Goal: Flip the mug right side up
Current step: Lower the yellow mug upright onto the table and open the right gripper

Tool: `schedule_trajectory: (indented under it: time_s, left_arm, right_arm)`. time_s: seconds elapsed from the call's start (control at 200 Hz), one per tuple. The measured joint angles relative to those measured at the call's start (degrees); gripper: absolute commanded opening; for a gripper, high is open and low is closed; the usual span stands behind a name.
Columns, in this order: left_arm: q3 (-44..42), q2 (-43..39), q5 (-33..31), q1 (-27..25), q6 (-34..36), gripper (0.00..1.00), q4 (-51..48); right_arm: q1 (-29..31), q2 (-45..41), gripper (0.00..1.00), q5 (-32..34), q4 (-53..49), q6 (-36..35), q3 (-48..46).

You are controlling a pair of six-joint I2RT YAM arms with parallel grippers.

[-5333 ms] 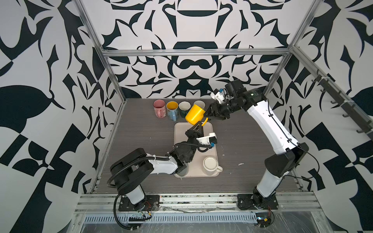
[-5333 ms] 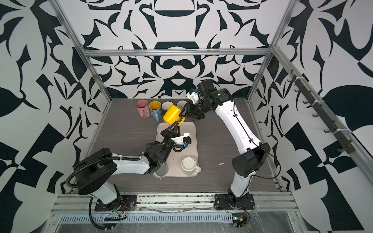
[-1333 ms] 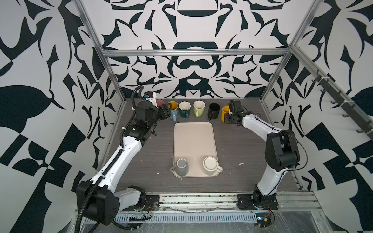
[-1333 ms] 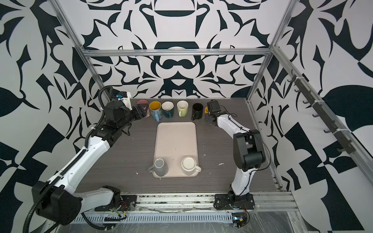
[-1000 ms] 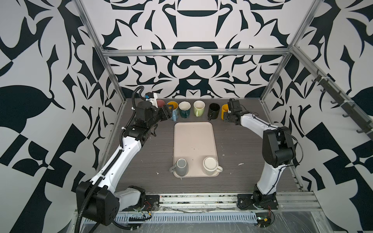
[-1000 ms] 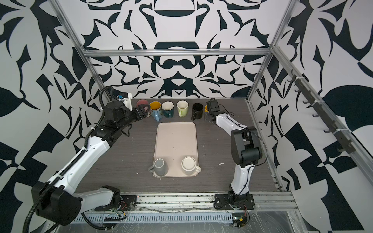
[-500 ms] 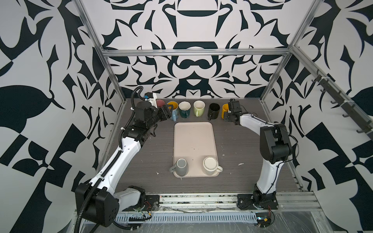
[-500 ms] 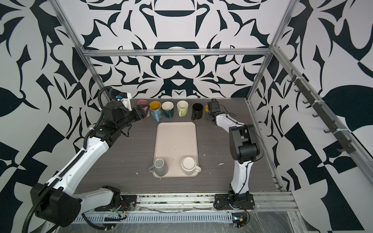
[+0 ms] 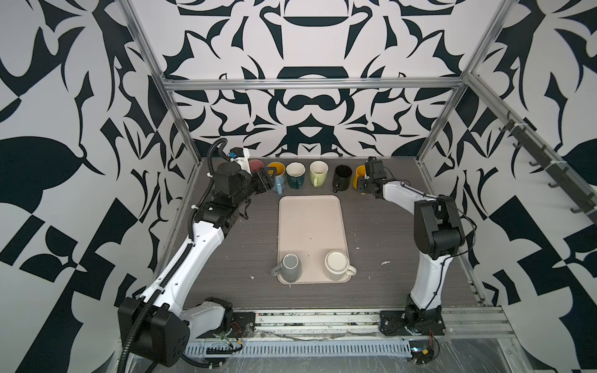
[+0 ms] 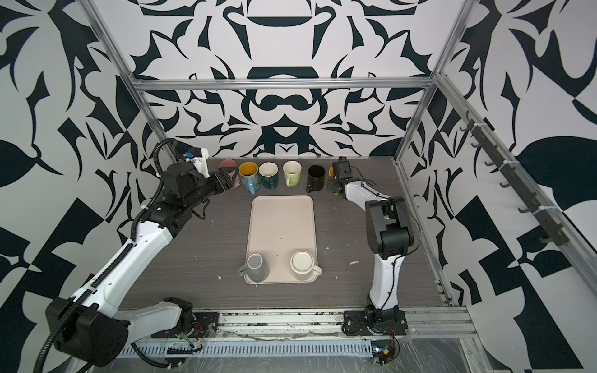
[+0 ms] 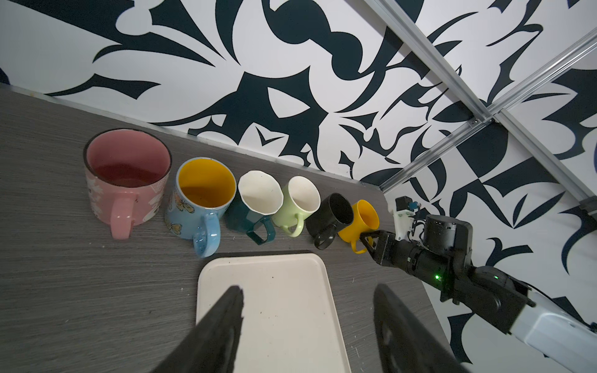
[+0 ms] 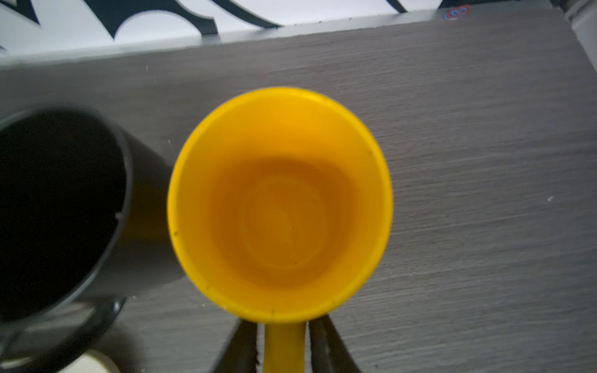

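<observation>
The yellow mug [image 12: 281,206] stands mouth up at the right end of the back row, beside the black mug [image 12: 61,206]; it also shows as the yellow mug [image 9: 359,176] in a top view. My right gripper [image 12: 281,326] is open, a finger on each side of the mug's handle [image 12: 284,345] with a narrow gap on both sides. From the left wrist view the right gripper [image 11: 366,240] sits at that handle. My left gripper [image 11: 307,290] hangs open and empty over the far end of the tray [image 11: 265,274], near the blue mug [image 9: 279,181].
Along the back wall stand a pink mug [image 11: 126,174], the blue mug [image 11: 200,203], a dark teal mug [image 11: 255,203] and a pale green mug [image 11: 297,203], all mouth up. A grey mug [image 9: 289,268] and a cream mug [image 9: 336,265] sit base up on the tray's near end.
The right gripper's jaws have parted off the yellow mug's handle. Several seconds ago that mug hung tilted above the tray; now it stands in the row. The left arm has moved aside and up.
</observation>
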Motion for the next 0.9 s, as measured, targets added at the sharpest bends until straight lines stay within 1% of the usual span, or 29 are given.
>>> schedule_trajectory:
  time_s: [0.12,0.275,0.39,0.485,0.555,0.65,0.755,0.9]
  left_arm:
    - [0.0,-0.09,0.0,0.0,0.11,0.68,-0.15]
    - [0.09,-1.2,-0.22,0.07,0.09,0.68,-2.14]
    - [3.06,-1.66,-1.68,0.11,-1.46,0.69,-8.55]
    - [6.32,-1.95,-3.08,0.35,-4.52,0.68,-14.4]
    - [6.67,-3.08,-3.65,0.63,-8.33,0.65,-18.32]
    - [4.46,-5.07,-3.45,1.05,-16.72,0.61,-22.91]
    - [-0.9,-7.1,-1.27,1.31,-27.67,0.61,-26.77]
    - [-9.57,-9.66,3.41,1.42,-43.39,0.61,-30.51]
  right_arm:
    - [0.0,-0.24,0.49,-0.07,0.55,0.0,-0.26]
    - [0.0,-3.37,0.51,0.17,0.66,0.5,-3.02]
    - [0.0,-8.0,0.51,0.2,0.59,1.77,-5.49]
    - [0.0,-12.9,0.5,0.22,-0.11,3.63,-7.21]
    - [0.17,-16.15,0.49,0.59,-1.73,5.03,-7.43]
    - [0.68,-19.98,0.49,2.16,-4.17,6.88,-7.52]
    - [2.12,-23.74,0.49,3.82,-6.38,8.28,-8.44]
    - [6.03,-27.63,0.49,6.49,-9.44,8.85,-9.81]
